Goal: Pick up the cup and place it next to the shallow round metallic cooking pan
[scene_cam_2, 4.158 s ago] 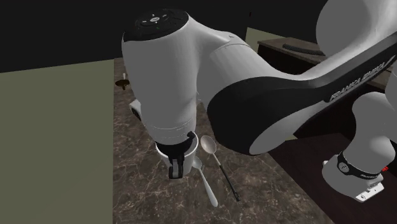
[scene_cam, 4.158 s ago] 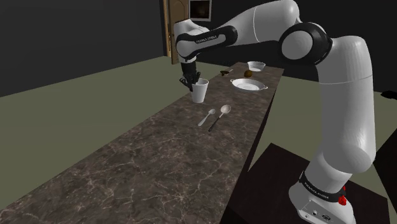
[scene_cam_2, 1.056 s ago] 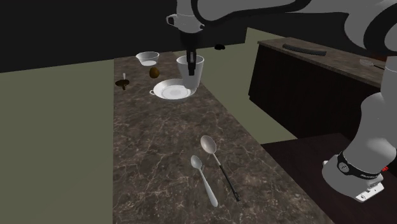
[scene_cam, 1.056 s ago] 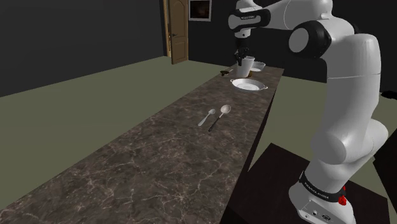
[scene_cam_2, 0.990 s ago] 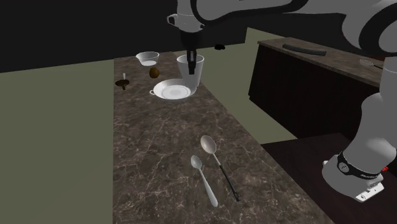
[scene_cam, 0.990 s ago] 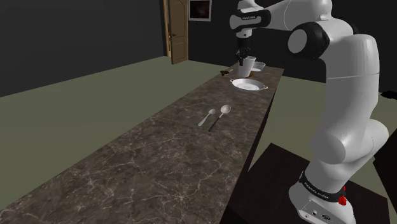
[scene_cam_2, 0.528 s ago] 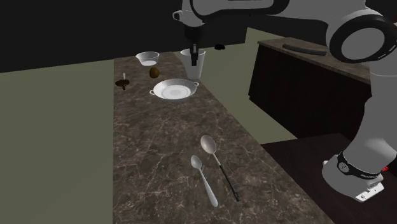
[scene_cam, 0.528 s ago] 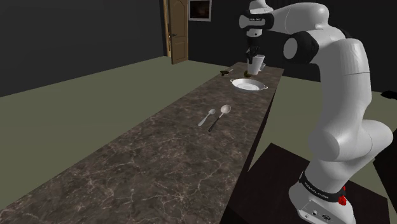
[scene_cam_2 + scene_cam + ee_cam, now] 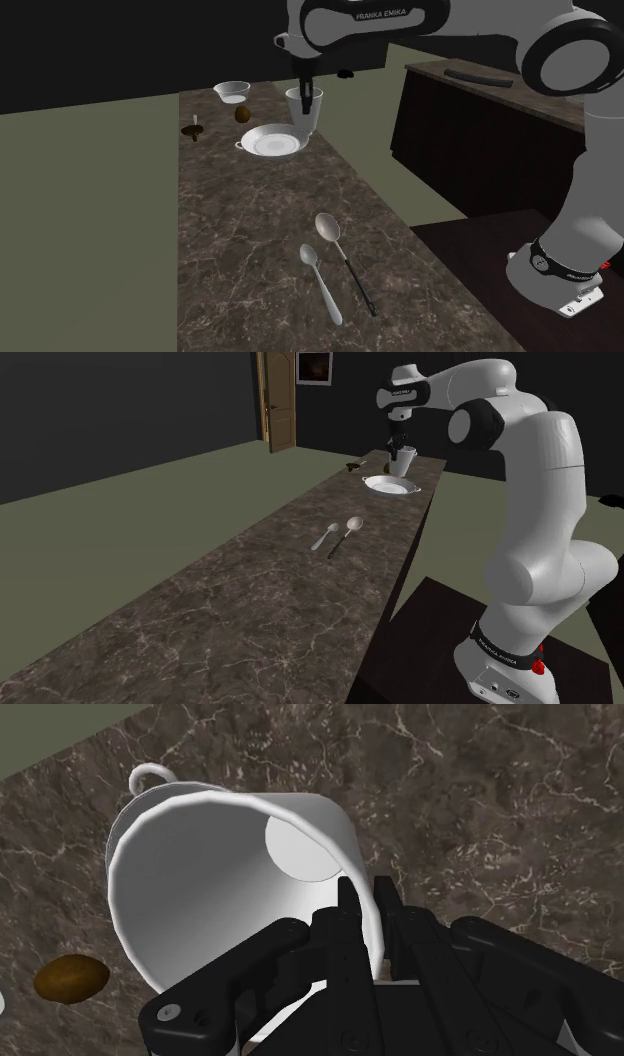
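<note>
The jaws are pinched on the wall of the plain white tapered cup (image 9: 305, 117), one black finger inside the rim and one outside, and the cup hangs upright under the hand. Nearest on the dark veined stone bench (image 9: 250, 230) lie a pale spoon (image 9: 322, 283) and a spoon with a thin dark handle (image 9: 345, 262), side by side and apart. Farther along sits the shallow round white pan with two small loop handles (image 9: 268, 144). The cup is just beside it, on the second exterior view's right, close to one handle; whether its base touches the bench I cannot tell. Beyond the pan are a small brown oval thing (image 9: 242, 114), a small dark object (image 9: 193, 128) and, farthest, a little white bowl (image 9: 231, 92).
</note>
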